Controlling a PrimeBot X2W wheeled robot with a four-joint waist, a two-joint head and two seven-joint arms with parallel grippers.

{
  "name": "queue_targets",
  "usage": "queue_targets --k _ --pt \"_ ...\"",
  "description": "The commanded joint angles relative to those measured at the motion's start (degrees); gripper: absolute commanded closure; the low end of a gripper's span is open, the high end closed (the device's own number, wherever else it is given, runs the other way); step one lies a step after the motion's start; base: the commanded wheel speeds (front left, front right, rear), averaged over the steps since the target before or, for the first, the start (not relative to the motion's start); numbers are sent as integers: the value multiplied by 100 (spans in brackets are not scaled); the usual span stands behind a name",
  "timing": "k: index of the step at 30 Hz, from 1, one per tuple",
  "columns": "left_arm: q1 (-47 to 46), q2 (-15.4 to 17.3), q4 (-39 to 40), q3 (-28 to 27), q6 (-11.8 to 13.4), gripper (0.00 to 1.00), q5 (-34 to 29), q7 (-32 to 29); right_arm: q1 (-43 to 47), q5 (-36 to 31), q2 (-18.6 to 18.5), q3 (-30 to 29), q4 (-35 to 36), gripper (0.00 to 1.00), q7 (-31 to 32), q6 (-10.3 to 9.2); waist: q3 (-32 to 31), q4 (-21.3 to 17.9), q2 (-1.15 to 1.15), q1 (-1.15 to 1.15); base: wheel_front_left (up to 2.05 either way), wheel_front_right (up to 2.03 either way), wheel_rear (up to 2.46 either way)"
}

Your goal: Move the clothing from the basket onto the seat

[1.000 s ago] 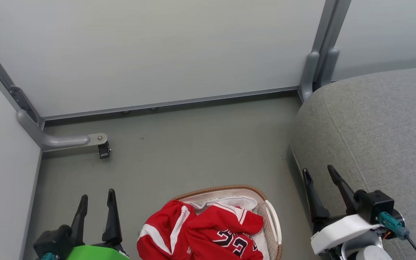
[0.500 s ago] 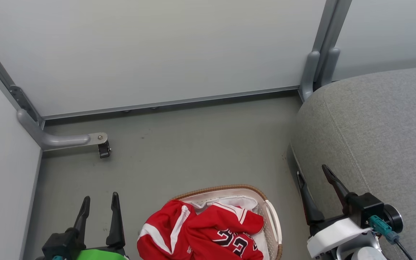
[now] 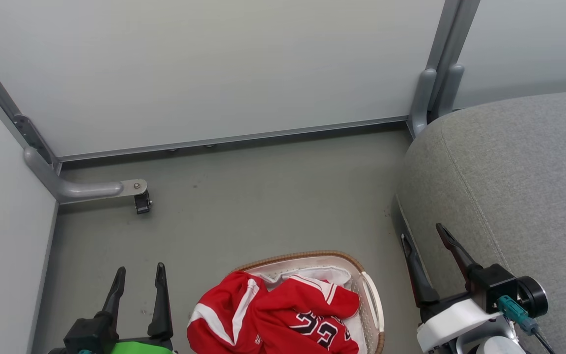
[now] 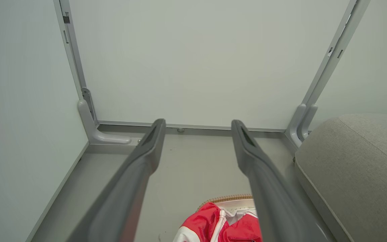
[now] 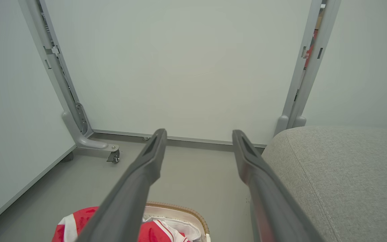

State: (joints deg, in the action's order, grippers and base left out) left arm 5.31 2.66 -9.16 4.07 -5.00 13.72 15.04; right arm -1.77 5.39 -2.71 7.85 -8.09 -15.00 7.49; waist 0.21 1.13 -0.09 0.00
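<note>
Red clothing (image 3: 273,317) with white stripes and black numerals is heaped in the white basket (image 3: 370,300) with a brown woven rim, at the bottom middle of the head view. The grey seat (image 3: 514,167) rises to the right of it. My left gripper (image 3: 139,275) stands open over the floor, left of the basket, nothing between its fingers. My right gripper (image 3: 423,233) is open too, at the seat's front edge, right of the basket. The left wrist view catches the clothing (image 4: 210,225) low down, and the right wrist view has the clothing (image 5: 82,225) and the seat (image 5: 341,174).
Pale partition panels (image 3: 214,69) wall in the floor at the back and left. A grey bracket foot with a small black caster (image 3: 141,201) juts from the left corner. A grey post (image 3: 433,83) stands at the back by the seat. Grey floor (image 3: 263,196) lies between panels and basket.
My left gripper has sunk a little toward the bottom of the head view. My right gripper has shifted slightly left and down along the seat's edge. Both stay open.
</note>
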Motion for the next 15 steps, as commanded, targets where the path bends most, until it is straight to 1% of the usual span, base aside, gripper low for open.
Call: queue_targets --k 1,15 --pt "66 40 -2 -1 1 0 -28 22 52 -16 -32 -13 27 0 -28 0 0 0 9 0 0 0 0" --pt "53 40 -4 12 -4 0 -23 22 53 -7 -32 -30 42 0 -27 0 15 3 9 0 0 0 0"
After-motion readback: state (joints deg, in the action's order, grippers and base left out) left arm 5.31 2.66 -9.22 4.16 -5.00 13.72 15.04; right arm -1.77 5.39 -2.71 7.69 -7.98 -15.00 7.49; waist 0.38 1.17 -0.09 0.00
